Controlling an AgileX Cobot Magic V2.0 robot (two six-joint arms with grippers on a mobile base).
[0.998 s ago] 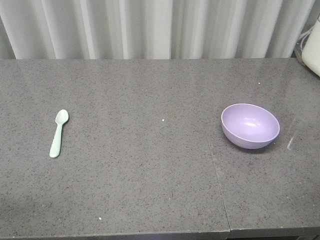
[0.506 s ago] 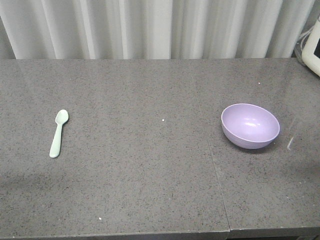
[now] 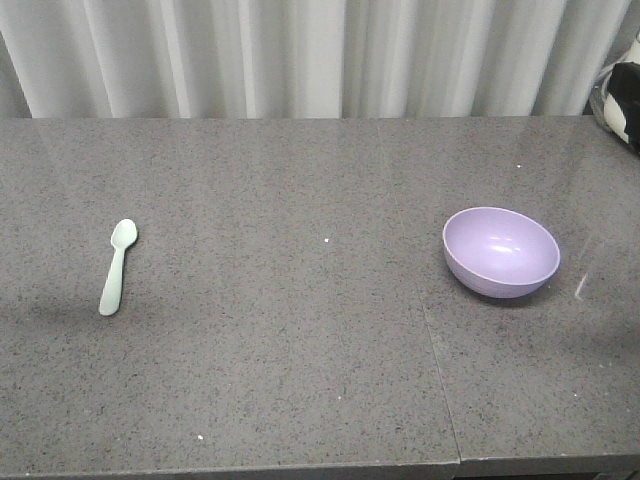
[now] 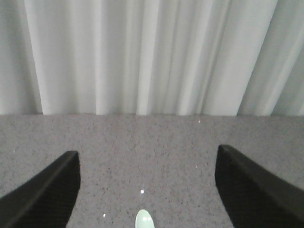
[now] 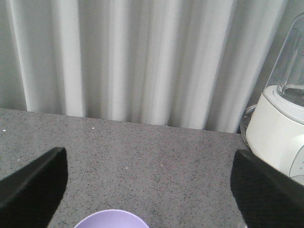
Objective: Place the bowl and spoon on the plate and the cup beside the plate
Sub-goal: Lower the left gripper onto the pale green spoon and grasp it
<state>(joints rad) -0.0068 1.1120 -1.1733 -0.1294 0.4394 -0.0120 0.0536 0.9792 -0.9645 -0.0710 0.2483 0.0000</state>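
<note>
- The spoon (image 3: 118, 266) is lying flat on the left part of the grey speckled countertop (image 3: 300, 350). Its scoop end is pointing toward the curtain (image 3: 300, 55) and its handle toward the near edge.
- The bowl (image 3: 501, 251) is sitting upright, mouth up, on the right part of the countertop. It is well apart from the spoon and near the right side of a seam (image 3: 432, 330) in the slab.
- The left gripper (image 4: 146, 154) is facing the curtain above the countertop with its dark jaws spread wide, gripping nothing. The spoon's rounded tip is showing at the bottom edge of the left wrist view, between the two fingers and touching neither.
- The right gripper (image 5: 148, 152) is likewise holding its jaws wide apart, with nothing between them. The bowl's far rim is showing at the bottom edge of the right wrist view, a little left of centre.
- A white blender (image 5: 278, 128) with a clear jar is standing at the far right of the countertop, near the curtain.
</note>
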